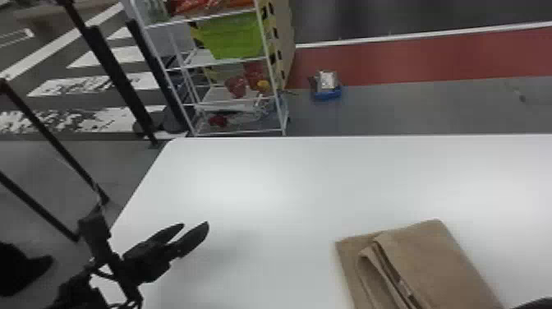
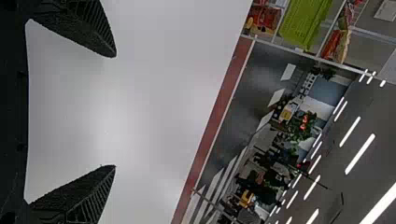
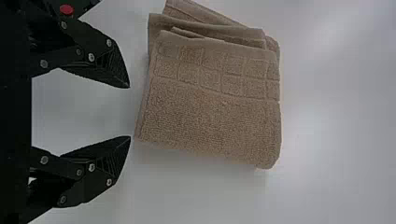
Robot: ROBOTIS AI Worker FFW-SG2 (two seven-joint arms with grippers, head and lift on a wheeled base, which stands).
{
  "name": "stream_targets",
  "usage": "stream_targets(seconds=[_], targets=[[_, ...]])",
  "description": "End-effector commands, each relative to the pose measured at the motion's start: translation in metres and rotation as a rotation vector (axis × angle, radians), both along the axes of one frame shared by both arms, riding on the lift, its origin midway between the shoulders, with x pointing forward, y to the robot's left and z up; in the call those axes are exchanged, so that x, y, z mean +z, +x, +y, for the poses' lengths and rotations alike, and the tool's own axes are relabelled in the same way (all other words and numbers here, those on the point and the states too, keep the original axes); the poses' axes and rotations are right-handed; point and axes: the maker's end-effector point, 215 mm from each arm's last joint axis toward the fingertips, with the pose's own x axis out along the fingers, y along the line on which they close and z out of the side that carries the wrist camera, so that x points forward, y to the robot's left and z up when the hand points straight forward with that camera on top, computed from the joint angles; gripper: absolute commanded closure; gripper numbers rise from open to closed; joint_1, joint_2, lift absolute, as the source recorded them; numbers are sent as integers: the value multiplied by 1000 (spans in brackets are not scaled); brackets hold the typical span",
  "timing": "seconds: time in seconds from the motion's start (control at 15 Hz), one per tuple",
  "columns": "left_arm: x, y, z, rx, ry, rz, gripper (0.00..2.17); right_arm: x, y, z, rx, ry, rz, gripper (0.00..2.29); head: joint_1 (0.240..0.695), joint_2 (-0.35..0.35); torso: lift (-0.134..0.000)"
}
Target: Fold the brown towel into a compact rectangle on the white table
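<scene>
The right gripper (image 3: 130, 112) had its jaws spread beside the brown towel (image 1: 443, 267), perhaps to pinch and square its uneven layers. Already folded, the towel lay near, to the right. The left gripper (image 1: 196, 224), spread and empty, hung near left, seemingly out of the way; bare white table (image 1: 267, 185) ran towelward and to the far edge.

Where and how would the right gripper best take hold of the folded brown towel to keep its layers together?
Probably by its right-hand edge, from the robot's right and low to the white table: there the brown towel runs straight and even, while loose, staggered layers on its left might slip apart. The right gripper is open nearby.
</scene>
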Motion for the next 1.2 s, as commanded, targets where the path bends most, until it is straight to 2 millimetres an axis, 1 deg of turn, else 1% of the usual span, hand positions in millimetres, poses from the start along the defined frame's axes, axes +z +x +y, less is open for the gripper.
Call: stream_targets(seconds=[0.0, 0.07, 0.13, 0.2, 0.27, 0.33, 0.47, 0.53, 0.67, 0.8, 0.87, 0.93, 1.0, 1.13], targets=[[-1, -2, 3, 8, -1, 1, 19, -15, -2, 10, 27, -29, 35, 589, 695, 291, -124], [-1, -4, 6, 13, 0, 2, 19, -20, -2, 15, 43, -48, 39, 589, 695, 298, -124], [-1, -4, 7, 13, -3, 2, 19, -22, -3, 19, 56, -53, 42, 805, 695, 305, -124], [0, -5, 8, 15, -2, 0, 19, -23, -4, 19, 59, -56, 44, 1065, 695, 313, -124], [0, -5, 8, 16, -3, -1, 19, -24, -6, 19, 61, -60, 47, 1214, 695, 327, -124], [0, -5, 9, 18, -2, -1, 19, -26, -6, 19, 61, -68, 45, 1237, 695, 332, -124], [0, -5, 9, 18, -1, 0, 19, -28, 2, 19, 45, -84, 37, 1531, 695, 337, -124], [0, -4, 7, 14, -3, 0, 19, -31, 9, 17, 36, -100, 36, 1531, 695, 338, -124], [0, -4, 6, 12, -2, 0, 19, -25, 25, 20, 20, -88, 21, 1531, 695, 329, -124], [0, -5, 8, 15, -3, 1, 19, -15, 48, 29, 0, -55, 5, 1531, 695, 322, -124], [0, -5, 8, 15, -3, -2, 19, -14, 57, 34, -9, -45, 6, 1531, 695, 322, -124], [1, -5, 8, 15, -5, -3, 19, -14, 68, 40, -20, -29, 15, 1531, 695, 322, -124], [1, -6, 9, 15, -5, -3, 19, -18, 78, 44, -34, -22, 35, 1531, 695, 324, -124], [1, -7, 11, 18, -6, -3, 19, -29, 93, 55, -55, -12, 84, 1528, 695, 330, -124]])
